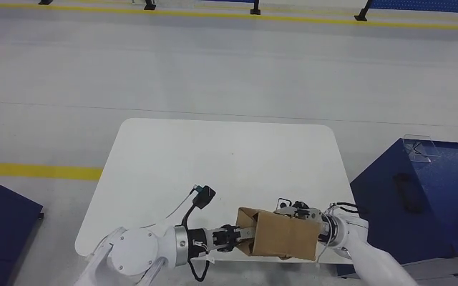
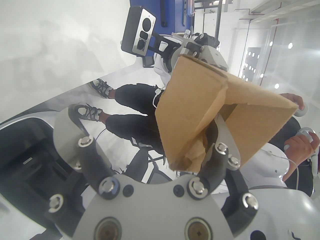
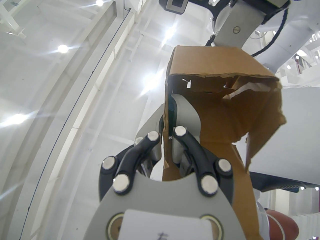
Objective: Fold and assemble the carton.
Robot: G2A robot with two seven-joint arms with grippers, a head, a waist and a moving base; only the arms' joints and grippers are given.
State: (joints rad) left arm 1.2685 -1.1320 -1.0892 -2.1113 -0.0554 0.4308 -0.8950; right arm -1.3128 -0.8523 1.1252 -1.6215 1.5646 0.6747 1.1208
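Carton [image 3: 220, 106] wall inside right pincer [image 3: 166, 118]

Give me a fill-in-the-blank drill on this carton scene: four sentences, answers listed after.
1. The carton is ____ in colour.
2. The table is ____ in colour.
3. The right gripper is ____ on a wall of the carton.
4. The left gripper, jaws spread, has ____ finger in the carton's open end.

Missing words: brown; white; shut; one.
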